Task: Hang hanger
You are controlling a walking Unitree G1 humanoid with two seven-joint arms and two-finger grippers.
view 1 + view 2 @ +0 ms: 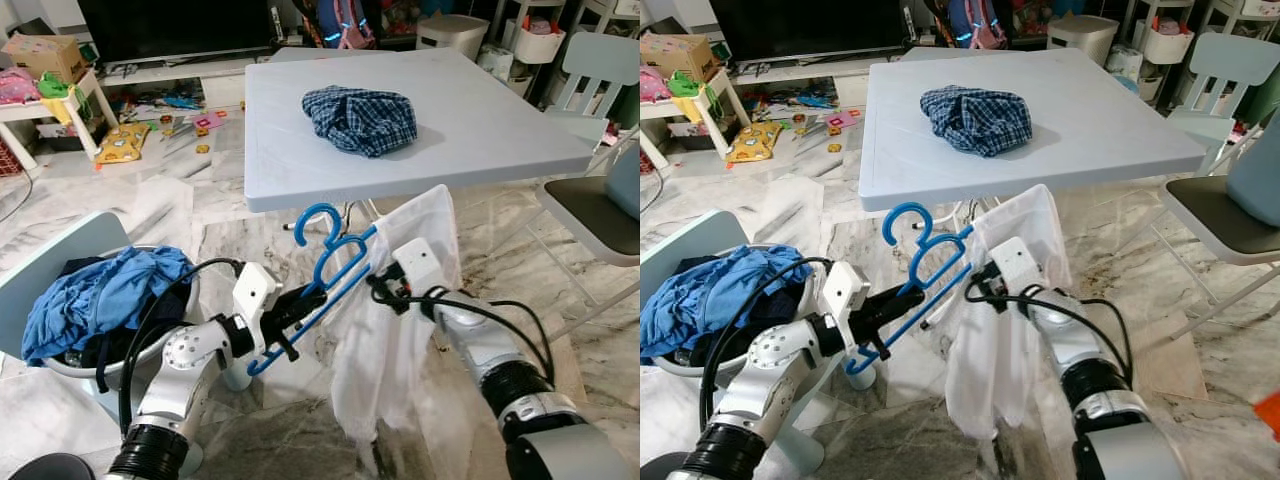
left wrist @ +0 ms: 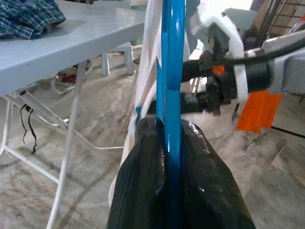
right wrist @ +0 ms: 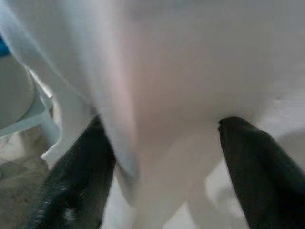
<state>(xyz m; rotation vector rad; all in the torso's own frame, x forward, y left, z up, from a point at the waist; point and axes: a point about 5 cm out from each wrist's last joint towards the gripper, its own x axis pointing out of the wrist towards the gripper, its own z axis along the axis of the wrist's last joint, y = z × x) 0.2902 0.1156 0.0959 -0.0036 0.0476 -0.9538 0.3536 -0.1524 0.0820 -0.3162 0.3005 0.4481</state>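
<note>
The left gripper (image 1: 292, 318) has its jaws pressed together on the shoulder arm of the blue plastic hanger (image 1: 325, 270), which is held in the air in front of the robot, just below the near edge of the pale blue square counter (image 1: 420, 130), hook end up. The right gripper (image 1: 985, 285) is at the hanger's other end with its jaws spread, thin white fabric garment (image 1: 385, 330) lying between the fingers (image 3: 71, 191); the garment hangs down from the hanger toward the floor. Risk assessment: the garment appears only partly seated on the hanger, so it could slide off and drop if the hanger tilts further or if the right jaws pull away carelessly. The single pinch point on a narrow bar could also let the hanger rotate. The hook sits close to the counter edge and could snag there. A crumpled blue plaid cloth (image 1: 360, 118) lies on the counter. The floor is marbled tile; a grey round basket of blue laundry (image 1: 105, 295) stands on the robot's left, a dark-seated folding chair (image 1: 595, 210) on its right, toys scattered beyond.
</note>
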